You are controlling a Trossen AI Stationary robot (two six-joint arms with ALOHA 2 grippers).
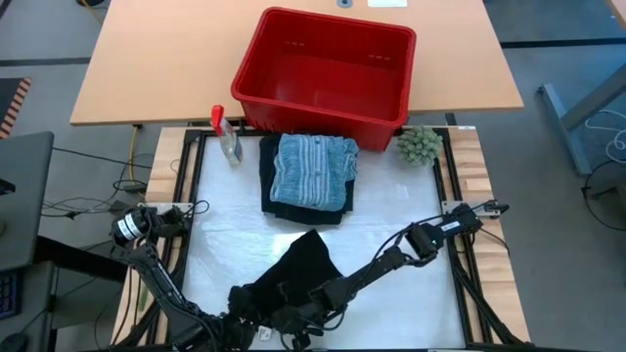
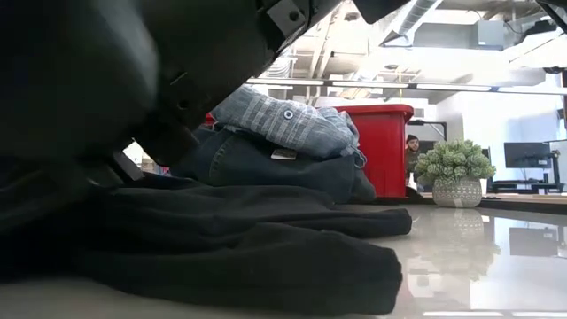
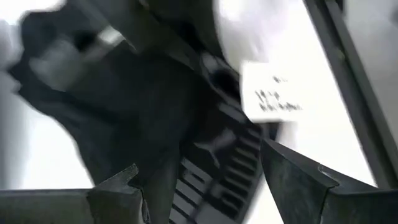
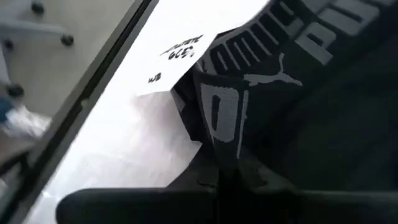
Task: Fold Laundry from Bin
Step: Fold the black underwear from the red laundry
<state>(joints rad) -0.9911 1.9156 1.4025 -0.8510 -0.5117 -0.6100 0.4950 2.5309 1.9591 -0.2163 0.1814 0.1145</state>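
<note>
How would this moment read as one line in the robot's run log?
right gripper: shut on black cloth garment | left gripper: open at garment | red plastic bin: empty | folded pile: before bin

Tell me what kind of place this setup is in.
Probably a robotics lab or open office: exposed ceiling ducts, a monitor on a desk behind, a person seated beyond the red bin, cables on the floor.

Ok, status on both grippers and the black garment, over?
Right gripper shut on black garment waistband. Left gripper open beside it. Folded stack done, bin empty. Nothing in the way.
</note>
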